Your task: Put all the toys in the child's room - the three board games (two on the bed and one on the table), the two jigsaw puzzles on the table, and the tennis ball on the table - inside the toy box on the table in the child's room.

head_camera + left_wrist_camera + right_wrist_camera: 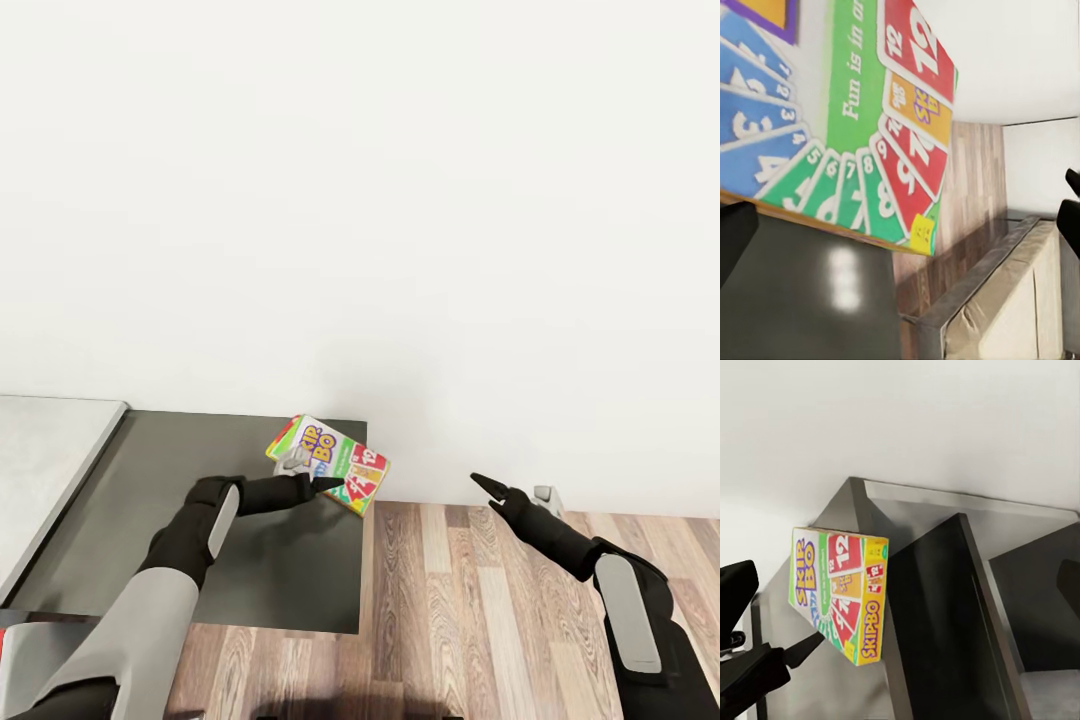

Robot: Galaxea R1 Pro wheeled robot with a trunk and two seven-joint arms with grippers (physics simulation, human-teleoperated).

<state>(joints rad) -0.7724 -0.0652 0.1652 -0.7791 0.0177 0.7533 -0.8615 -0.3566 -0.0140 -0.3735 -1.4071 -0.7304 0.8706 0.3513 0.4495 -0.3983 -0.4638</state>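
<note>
The Skip-Bo box [329, 463], a brightly printed board game, lay on the dark surface [250, 560], not held by the left claw [305, 478], whose fingers were spread wide open at the box. The box was tilted, its card-fan artwork facing up and its far corner reaching past the dark surface's edge over the wood floor [480, 610]. Seen from the right wrist, the box [840, 592] lay with its yellow "SKIPBO" side panel showing, the left claw's dark finger [802, 649] meeting it from below. From the left wrist, the box's face [862, 127] loomed close above the glossy dark surface [817, 300]. The right claw [500, 492] hung apart over the floor, well clear of the box, gripping nothing; its fingers were spread open. A white wall [400, 200] rose behind, and a grey panel [45, 450] bordered the dark surface on the left.
</note>
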